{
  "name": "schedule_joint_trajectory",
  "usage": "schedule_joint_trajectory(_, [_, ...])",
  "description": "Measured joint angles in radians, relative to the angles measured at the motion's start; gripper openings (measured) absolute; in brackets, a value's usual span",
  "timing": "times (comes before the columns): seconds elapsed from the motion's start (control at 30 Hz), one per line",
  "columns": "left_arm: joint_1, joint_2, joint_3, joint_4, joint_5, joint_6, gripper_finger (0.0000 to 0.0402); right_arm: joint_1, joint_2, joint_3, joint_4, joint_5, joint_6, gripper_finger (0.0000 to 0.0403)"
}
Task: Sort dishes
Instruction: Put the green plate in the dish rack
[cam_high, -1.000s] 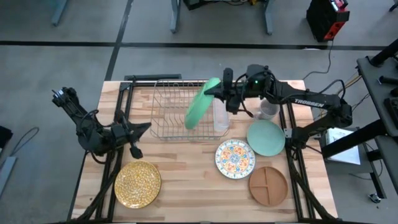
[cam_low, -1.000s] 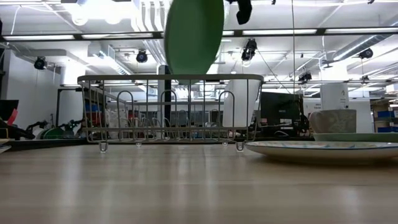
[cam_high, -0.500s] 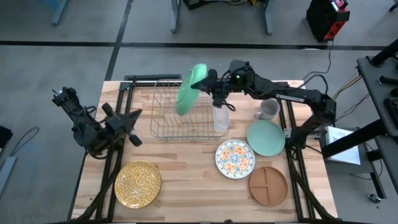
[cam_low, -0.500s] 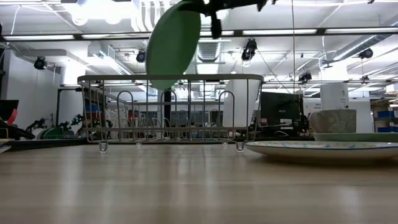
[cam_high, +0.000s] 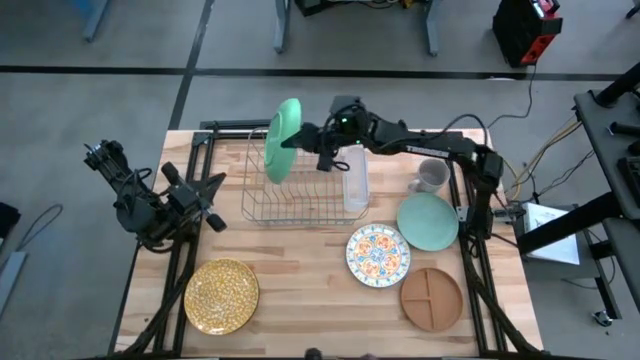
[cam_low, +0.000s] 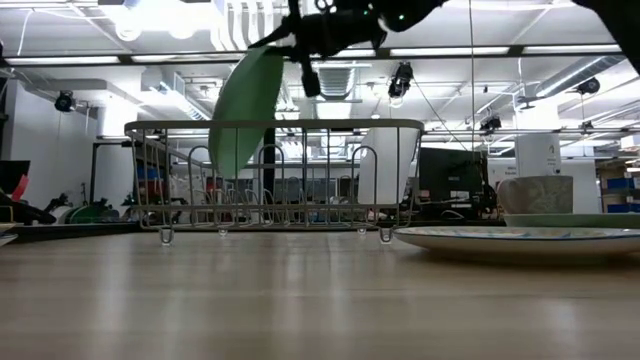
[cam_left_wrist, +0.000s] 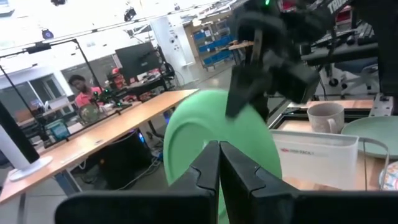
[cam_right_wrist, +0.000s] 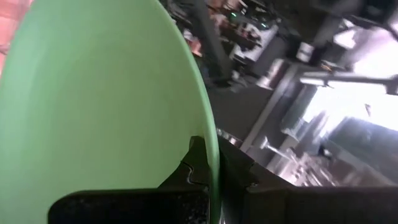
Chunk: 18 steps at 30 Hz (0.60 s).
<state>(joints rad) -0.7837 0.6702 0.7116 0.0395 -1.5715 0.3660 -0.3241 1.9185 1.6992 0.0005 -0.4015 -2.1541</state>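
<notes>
Item, green plate (cam_high: 281, 139): pinched at its rim by the closed right gripper (cam_high: 306, 137), held on edge and tilted over the wire rack (cam_high: 305, 205), evidently for slotting upright; left gripper (cam_high: 212, 187) closed, empty, parked aside.

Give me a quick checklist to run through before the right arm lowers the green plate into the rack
1. Right gripper fingers clamp the green plate at its rim: ok.
2. Plate stands on edge: ok, tilted.
3. Plate is over the wire rack, left part: ok.
4. Plate lined up with a slot: cannot tell.
5. Left gripper waits beside the rack, out of the way: ok.
6. Grey mug is outside the rack: ok.
</notes>
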Motion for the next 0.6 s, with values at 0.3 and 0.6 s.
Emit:
schedule_joint_trajectory(0.3, [0.0,-0.001,-0.001,-0.02,0.0,0.018,0.0,0.004,0.101,0.038,0.052,-0.019,-0.006,0.0])
schedule_joint_trajectory(0.6, [0.0,-0.001,-0.001,-0.049,0.0,0.018,0.0,0.011,0.112,0.038,0.061,-0.025,0.063,0.0])
